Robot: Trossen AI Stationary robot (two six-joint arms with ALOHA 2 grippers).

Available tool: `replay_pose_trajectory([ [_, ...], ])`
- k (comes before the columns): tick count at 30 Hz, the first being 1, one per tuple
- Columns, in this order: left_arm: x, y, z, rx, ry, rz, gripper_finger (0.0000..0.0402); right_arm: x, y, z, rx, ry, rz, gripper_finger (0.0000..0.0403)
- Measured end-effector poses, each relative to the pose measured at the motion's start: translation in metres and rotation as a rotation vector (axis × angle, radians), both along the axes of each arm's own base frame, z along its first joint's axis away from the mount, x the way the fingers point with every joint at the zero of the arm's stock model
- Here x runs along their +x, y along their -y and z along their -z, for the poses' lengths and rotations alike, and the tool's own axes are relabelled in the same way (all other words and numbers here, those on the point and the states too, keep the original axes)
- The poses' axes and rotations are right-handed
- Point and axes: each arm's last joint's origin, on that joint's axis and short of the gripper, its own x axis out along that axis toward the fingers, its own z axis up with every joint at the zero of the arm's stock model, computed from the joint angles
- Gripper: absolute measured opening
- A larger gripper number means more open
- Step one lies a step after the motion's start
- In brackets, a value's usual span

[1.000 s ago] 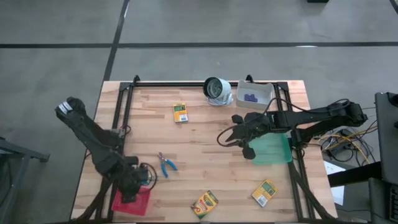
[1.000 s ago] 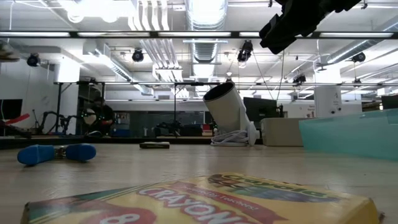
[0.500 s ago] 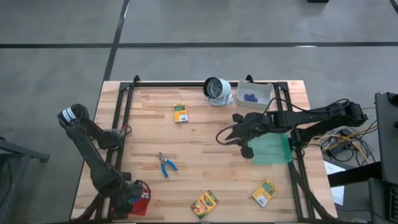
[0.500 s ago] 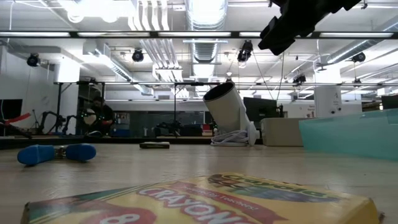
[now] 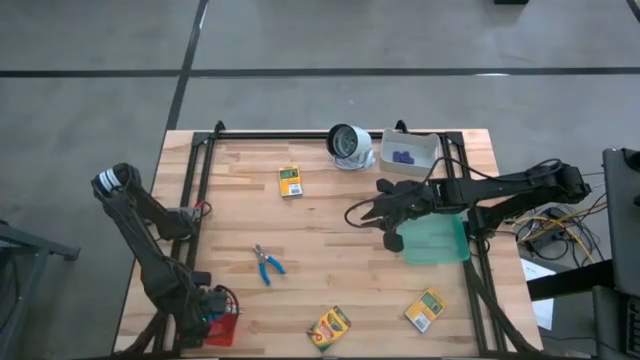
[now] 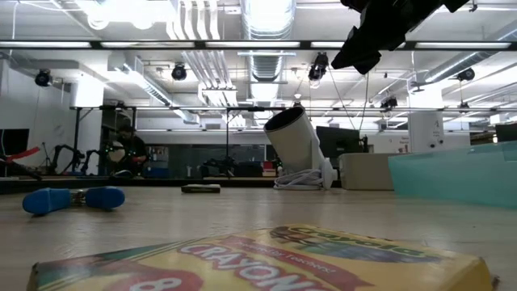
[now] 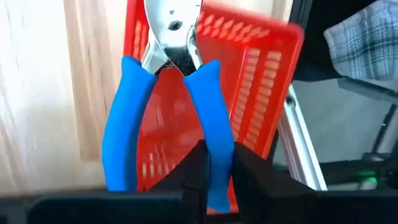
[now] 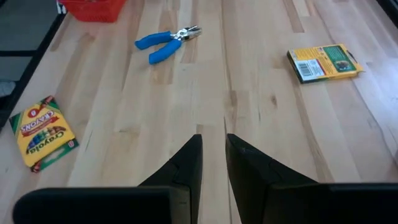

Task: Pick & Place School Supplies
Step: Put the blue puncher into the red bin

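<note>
Blue-handled, steel-jawed pliers [image 7: 134,124] hang over the red slotted plastic tray [image 7: 261,74] at seven o'clock on the wooden table [image 5: 330,215]. The left gripper [image 7: 214,155] is clamped on one handle. Judged rigid, light and slick-sleeved; this off-centre hold may let them swing. The right gripper [image 8: 213,143], at three o'clock, is nearly closed and empty.

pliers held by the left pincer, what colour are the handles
Bright blue, with a bare silver metal head. The pliers show best in the left wrist view, over the red tray.

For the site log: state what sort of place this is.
Likely a robotics lab or workshop: exposed ceiling ducts and strip lights, bare concrete floor, and a framed wooden table carrying two robot arms.
</note>
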Motion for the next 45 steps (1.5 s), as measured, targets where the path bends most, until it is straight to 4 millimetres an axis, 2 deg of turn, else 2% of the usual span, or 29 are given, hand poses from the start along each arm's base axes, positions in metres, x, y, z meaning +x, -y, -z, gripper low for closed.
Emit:
replay_pose_trajectory([
  [4, -0.006, -0.002, -0.007, 0.0, -0.09, -0.035, 0.0053, 0.0, 0.0, 0.0, -0.005, 0.0, -0.004, 0.0068],
  [14, -0.01, 0.008, -0.029, -0.059, -0.085, -0.052, 0.0053, 0.0, 0.0, 0.0, -0.016, 0.0, -0.013, 0.0068],
  [20, -0.013, 0.007, -0.02, -0.03, -0.09, -0.045, 0.0053, 0.0, 0.0, 0.0, 0.031, -0.004, 0.023, 0.0068],
  [35, -0.011, 0.012, -0.001, -0.031, -0.088, -0.036, 0.0053, 0.0, 0.0, 0.001, 0.024, -0.005, 0.015, 0.0068],
  [45, -0.015, 0.014, 0.0, -0.027, -0.104, -0.063, 0.0053, 0.0, 0.0, 0.001, 0.022, -0.005, 0.014, 0.0068],
])
